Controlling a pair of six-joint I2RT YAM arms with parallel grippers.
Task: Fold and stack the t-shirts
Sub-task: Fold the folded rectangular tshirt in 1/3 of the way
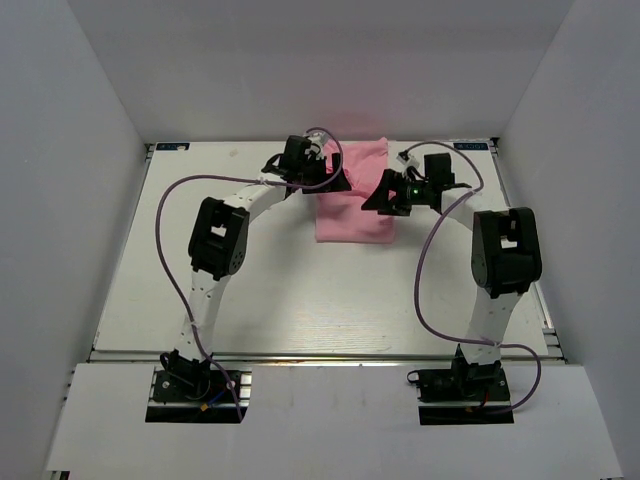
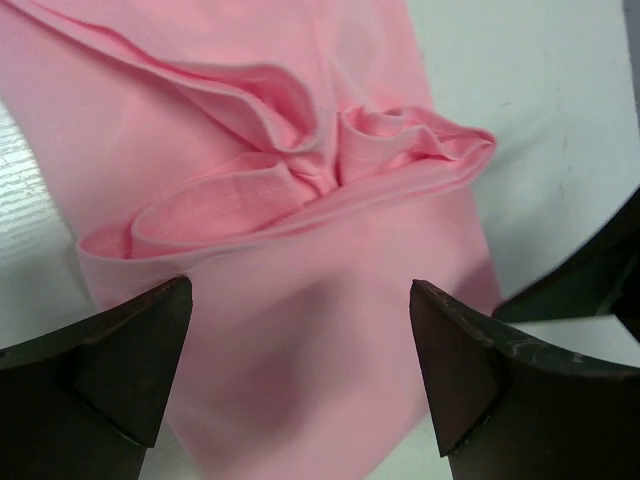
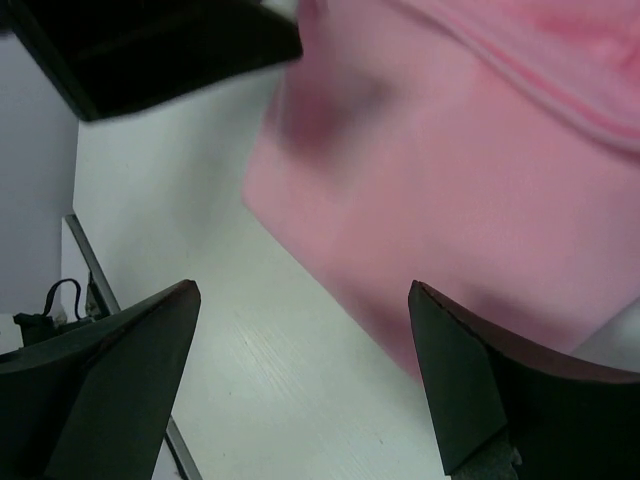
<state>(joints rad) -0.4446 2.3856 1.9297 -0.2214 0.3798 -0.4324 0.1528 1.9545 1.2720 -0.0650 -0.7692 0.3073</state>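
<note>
The light pink t-shirt (image 1: 354, 205) lies folded into a narrow upright rectangle at the far middle of the white table. My left gripper (image 1: 340, 181) is open at the shirt's left edge, hovering above it; its wrist view shows the pink fabric (image 2: 300, 330) between the two fingertips, with a bunched fold (image 2: 330, 170) beyond. My right gripper (image 1: 378, 199) is open at the shirt's right edge; its wrist view shows the shirt (image 3: 450, 180) ahead and bare table between the fingers. Neither holds anything.
The white table (image 1: 280, 290) is bounded by grey walls on three sides. A metal rail (image 1: 548, 320) runs along the right edge. Purple cables loop from each arm. The left arm's dark body (image 3: 150, 50) shows in the right wrist view.
</note>
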